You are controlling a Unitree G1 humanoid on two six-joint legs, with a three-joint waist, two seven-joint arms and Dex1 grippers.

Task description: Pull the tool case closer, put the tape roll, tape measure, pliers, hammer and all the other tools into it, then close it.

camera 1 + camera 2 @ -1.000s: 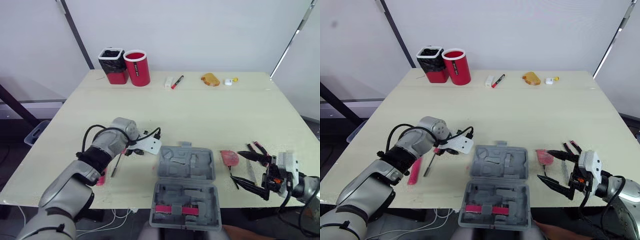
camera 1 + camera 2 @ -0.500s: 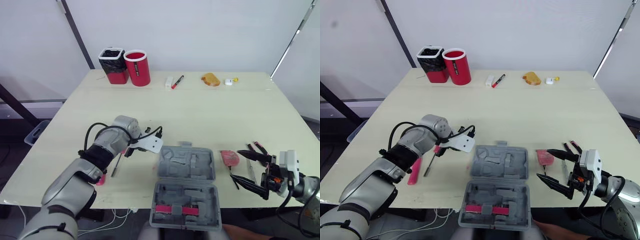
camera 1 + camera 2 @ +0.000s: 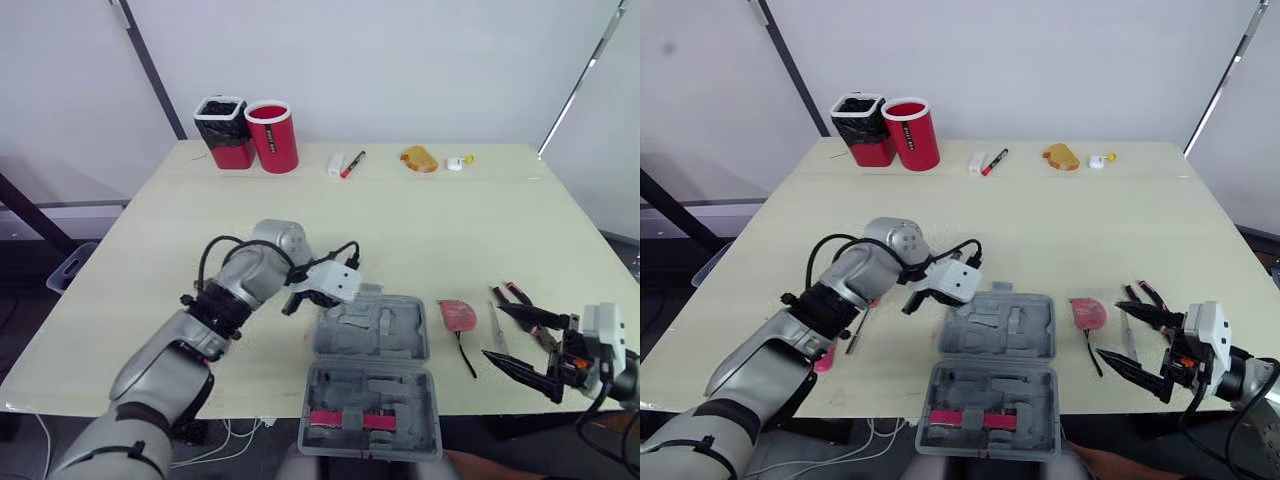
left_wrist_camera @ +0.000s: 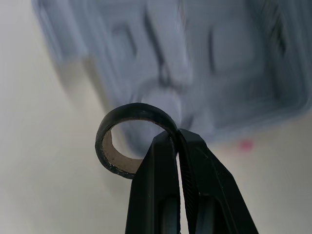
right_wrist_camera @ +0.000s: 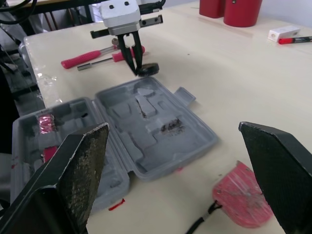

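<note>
The tape roll [image 4: 134, 110] is clamped by its rim between the fingers of the left end effector [image 4: 178, 136], which are pressed together on it. The open case [image 3: 372, 335] lies directly ahead of this end effector, the roll being held by the case's corner. Red-handled tools [image 5: 73, 62] are seen on the counter [image 3: 420, 220] behind it. The right end effector [image 3: 1112, 332] is held wide apart, with the case lying ahead of it.

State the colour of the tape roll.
The tape roll is black, with a tan cardboard core; clearest in the left wrist view.
</note>
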